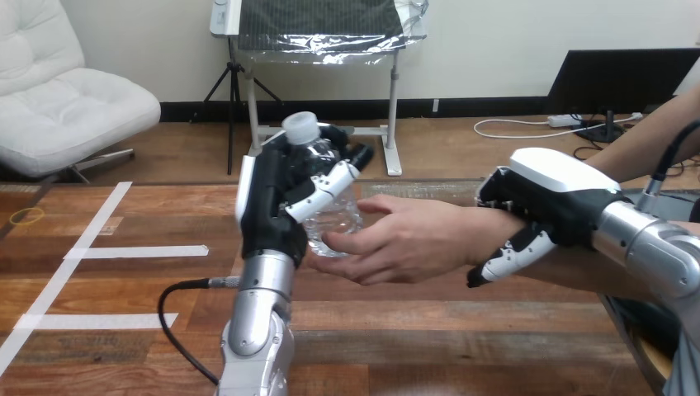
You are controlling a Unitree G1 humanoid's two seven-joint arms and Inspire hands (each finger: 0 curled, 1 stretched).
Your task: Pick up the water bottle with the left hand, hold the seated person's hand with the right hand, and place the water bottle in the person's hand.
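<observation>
That water bottle [338, 219] is looking like clear shiny plastic, desk [429, 338] is showing semi-gloss wood grain, left hand [268, 206] is wearing smooth glossy shells.
</observation>
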